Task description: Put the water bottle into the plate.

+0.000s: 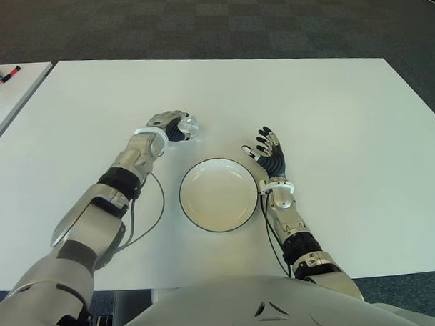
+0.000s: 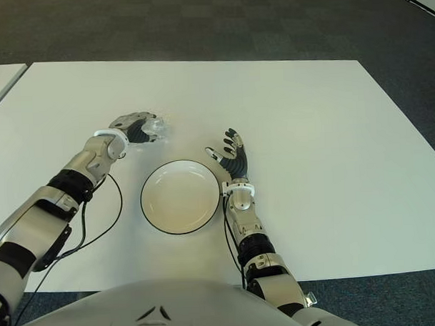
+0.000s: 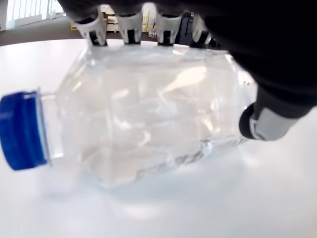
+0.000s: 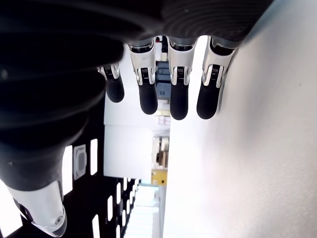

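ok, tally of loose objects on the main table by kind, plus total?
Water bottle: 1, clear, blue cap, lying on its side, within the open left hand, not yet gripped.
Plate: 1, white, dark rim, empty, with the open right hand beside it.
Total: 2.

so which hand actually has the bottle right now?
Neither yet: the left hand, beyond the plate on its left side, has its fingers open around the water bottle, which lies on its side. The right hand is open and holds nothing.
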`<state>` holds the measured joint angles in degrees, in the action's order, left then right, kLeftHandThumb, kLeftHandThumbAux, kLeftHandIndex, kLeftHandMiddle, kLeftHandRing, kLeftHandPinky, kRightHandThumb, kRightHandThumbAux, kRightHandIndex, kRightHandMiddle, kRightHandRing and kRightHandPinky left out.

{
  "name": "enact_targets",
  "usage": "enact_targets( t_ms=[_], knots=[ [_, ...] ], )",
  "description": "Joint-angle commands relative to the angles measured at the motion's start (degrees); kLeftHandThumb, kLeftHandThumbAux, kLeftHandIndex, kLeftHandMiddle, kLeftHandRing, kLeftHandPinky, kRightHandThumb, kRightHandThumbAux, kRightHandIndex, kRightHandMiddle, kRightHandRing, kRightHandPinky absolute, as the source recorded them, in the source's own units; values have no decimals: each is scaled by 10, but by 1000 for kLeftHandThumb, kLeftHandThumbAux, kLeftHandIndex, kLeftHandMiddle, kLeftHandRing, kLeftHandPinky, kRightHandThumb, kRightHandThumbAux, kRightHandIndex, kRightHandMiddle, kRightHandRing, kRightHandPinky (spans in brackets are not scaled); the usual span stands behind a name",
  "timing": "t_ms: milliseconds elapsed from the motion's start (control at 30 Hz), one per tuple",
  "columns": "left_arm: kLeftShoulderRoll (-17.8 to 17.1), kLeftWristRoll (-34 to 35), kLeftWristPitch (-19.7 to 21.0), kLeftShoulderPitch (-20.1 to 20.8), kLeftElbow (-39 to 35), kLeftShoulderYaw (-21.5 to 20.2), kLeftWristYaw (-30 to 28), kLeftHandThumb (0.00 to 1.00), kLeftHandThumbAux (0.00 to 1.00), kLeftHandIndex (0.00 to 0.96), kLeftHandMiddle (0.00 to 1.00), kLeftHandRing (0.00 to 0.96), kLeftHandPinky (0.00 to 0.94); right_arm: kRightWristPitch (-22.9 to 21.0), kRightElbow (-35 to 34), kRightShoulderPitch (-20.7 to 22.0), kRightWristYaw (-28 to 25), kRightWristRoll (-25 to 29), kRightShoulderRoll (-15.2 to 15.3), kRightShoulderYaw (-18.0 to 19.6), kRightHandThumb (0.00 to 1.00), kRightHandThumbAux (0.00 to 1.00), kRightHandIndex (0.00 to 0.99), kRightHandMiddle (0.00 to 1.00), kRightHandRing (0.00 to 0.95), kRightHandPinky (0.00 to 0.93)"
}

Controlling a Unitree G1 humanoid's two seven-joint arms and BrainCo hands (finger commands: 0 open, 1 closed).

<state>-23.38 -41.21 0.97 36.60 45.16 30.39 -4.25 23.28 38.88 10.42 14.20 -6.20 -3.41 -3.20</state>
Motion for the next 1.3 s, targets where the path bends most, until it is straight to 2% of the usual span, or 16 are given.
enact_targets(
  t_ms=[33,167,667,900,1300],
  knots=[
    [-6,-5,1,-8,-3,8,-28,411,481,0,1,16,70,-28,25,-12,-5,13,-21,7,488,709,119,176,190,243],
    [-6,-6,3,-7,-4,8,-38,397,475,0,0,4,47,-28,26,-11,-5,13,-22,9,492,711,124,178,191,248],
    [4,-9,25,23,35,18,-101,396,432,0,0,0,72,-23,31,-8,-4,15,-23,15,468,714,117,176,195,248],
    [3,-14,14,34,54,28,-95,408,385,0,0,0,57,-20,33,-5,2,20,-26,23,474,728,115,180,205,270],
    [-5,-24,-11,48,77,42,-92,467,365,0,0,0,44,-9,27,-2,5,44,-36,37,530,727,128,194,219,278]
  ],
)
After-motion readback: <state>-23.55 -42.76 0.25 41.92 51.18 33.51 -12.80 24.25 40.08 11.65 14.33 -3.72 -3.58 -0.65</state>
